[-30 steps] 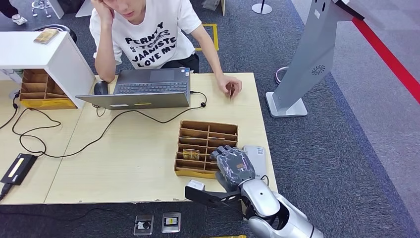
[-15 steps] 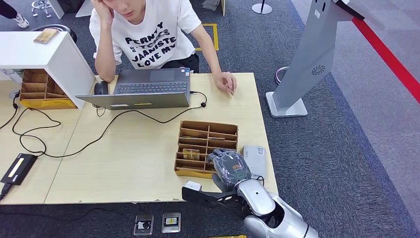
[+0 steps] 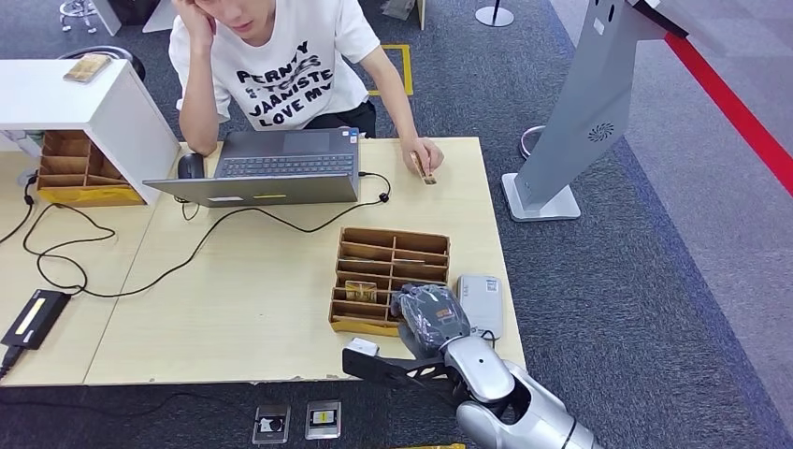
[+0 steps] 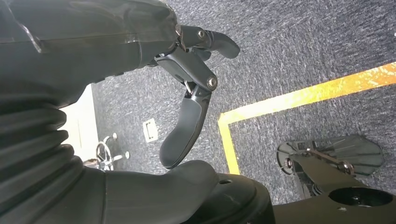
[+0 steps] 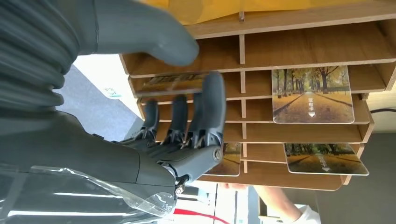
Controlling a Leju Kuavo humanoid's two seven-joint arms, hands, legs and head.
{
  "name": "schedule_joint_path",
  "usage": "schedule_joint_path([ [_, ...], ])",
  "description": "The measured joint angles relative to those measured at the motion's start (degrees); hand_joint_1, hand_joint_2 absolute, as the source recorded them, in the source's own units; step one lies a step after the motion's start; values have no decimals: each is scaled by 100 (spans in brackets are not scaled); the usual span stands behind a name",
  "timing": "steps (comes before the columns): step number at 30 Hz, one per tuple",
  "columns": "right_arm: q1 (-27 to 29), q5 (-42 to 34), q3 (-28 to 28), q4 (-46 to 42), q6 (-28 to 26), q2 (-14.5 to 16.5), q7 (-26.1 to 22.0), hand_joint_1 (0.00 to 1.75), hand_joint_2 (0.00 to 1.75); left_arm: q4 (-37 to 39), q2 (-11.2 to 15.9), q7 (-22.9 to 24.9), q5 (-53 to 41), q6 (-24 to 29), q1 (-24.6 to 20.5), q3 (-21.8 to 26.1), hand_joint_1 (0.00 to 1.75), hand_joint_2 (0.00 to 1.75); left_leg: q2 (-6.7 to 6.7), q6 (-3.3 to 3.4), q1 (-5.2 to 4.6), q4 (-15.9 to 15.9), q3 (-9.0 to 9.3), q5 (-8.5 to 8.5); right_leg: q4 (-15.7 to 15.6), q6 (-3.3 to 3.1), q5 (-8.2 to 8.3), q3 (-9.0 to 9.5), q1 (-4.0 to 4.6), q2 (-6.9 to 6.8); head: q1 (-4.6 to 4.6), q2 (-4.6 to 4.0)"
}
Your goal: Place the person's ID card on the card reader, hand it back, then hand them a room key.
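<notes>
Resting on dark grey speckled carpet, a pale wooden table (image 3: 262, 309) is seen from above, its near edge chipped and its right edge running beside open carpet. A red stripe (image 3: 739, 108) is laid across the floor at far right, and a grey slanted kiosk stand (image 3: 584, 103) is set on a flat base just off the table's far right corner. A white box-shaped shelf (image 3: 84, 98) is placed at the far left, with a wooden tray beneath it.

A person in a white printed T-shirt (image 3: 276, 70) is seated at the far side behind a grey laptop (image 3: 271, 168), from which a black cable (image 3: 168, 267) is looped across the tabletop. The ID card (image 3: 421, 168) is held tilted in the person's hand (image 3: 425, 154) at the far right of the table, well apart from the robot.

A wooden slotted organiser (image 3: 388, 257) is set near the right edge, divided by thin partitions into shallow compartments; glossy room key cards (image 5: 310, 93) printed with a tree-lined path are lodged in several. Just right of it the flat white card reader (image 3: 482, 304) is laid, rounded at its corners.

The right hand (image 3: 430, 313) is held over the organiser's near right corner, fingers (image 5: 205, 112) spread and extended toward the slots, nothing gripped. The left hand (image 4: 187, 79) is hung above carpet crossed by a yellow line (image 4: 299, 95), fingers loosely apart and empty.

Bare tabletop is left between the laptop and the organiser.
</notes>
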Motion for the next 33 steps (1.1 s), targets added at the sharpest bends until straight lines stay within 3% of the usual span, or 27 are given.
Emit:
schedule_joint_path([
  [3, -45, -32, -4, 75, -66, 19, -14, 161, 175, 0, 0, 0, -2, 0, 1, 0, 0, 175, 0, 0, 0, 0, 0, 0, 0, 0, 0, 0, 0, 0, 0, 0],
  [12, -105, -55, -8, 265, -144, 42, -59, 168, 175, 0, 0, 0, -4, 0, 1, 0, 0, 175, 0, 0, 0, 0, 0, 0, 0, 0, 0, 0, 0, 0, 0, 0],
  [28, -135, -173, -8, 468, -178, 45, -96, 174, 175, 0, 0, 0, -8, -6, -1, 0, 0, 175, 0, 0, 0, 0, 0, 0, 0, 0, 0, 0, 0, -1, 0, 0],
  [33, -160, -198, -7, 510, -231, 66, -139, 161, 175, 0, 0, -2, 21, -2, 0, 0, 0, 175, 0, 0, 0, 0, 0, 0, 0, 0, 0, 0, 0, 0, 0, 0],
])
